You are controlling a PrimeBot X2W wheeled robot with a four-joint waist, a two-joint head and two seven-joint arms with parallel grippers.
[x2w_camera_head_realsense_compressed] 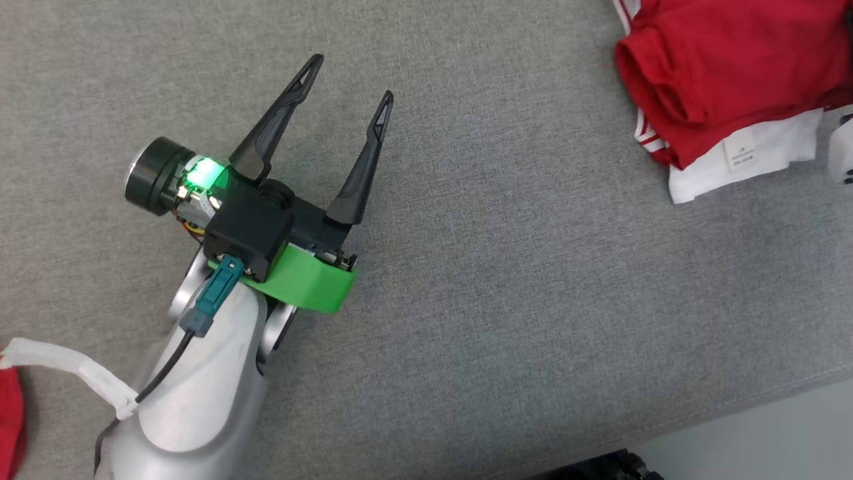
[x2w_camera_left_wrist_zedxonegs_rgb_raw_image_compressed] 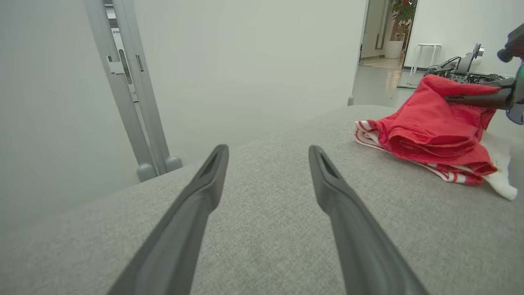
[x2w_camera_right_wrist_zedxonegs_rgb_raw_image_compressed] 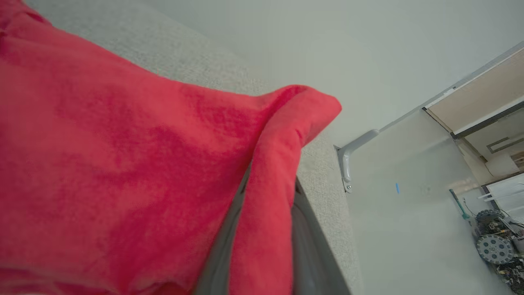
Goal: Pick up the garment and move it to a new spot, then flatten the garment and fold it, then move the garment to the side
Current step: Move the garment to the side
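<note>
Pinching a fold of the crumpled red cloth garment (x2w_camera_right_wrist_zedxonegs_rgb_raw_image_compressed: 123, 164) with my right end effector (x2w_camera_right_wrist_zedxonegs_rgb_raw_image_compressed: 264, 246). In the right wrist view the two dark fingers (x2w_camera_right_wrist_zedxonegs_rgb_raw_image_compressed: 221, 262) run up under the fabric with a narrow gap and a red fold clamped between them. The tips are hidden by cloth.

Garment position: far right part of the grey fabric-covered counter (x2w_camera_head_realsense_compressed: 500, 267), at the top right of the head view and partly cut off by the frame edge. It sits bunched rather than flat, with the red layer on top. A white layer with a small sewn label (x2w_camera_head_realsense_compressed: 741, 155) sticks out underneath on the near side, and red-white striped trim shows along its left edge. In the left wrist view one dark finger of my right end effector lies across the top of the red heap.

My left end effector (x2w_camera_head_realsense_compressed: 350, 83) has its jaws spread wide with nothing between them, over bare grey fabric well apart from the garment. It is held clear of the surface. The green plastic band (x2w_camera_head_realsense_compressed: 306, 283) at its wrist is in view, and the green indicator light (x2w_camera_head_realsense_compressed: 203, 175) is lit.

A pale floor (x2w_camera_head_realsense_compressed: 766, 427) shows past the counter's near right edge. A sliver of red cloth (x2w_camera_head_realsense_compressed: 8, 413) sits at the lower left frame edge, too cropped to identify.
</note>
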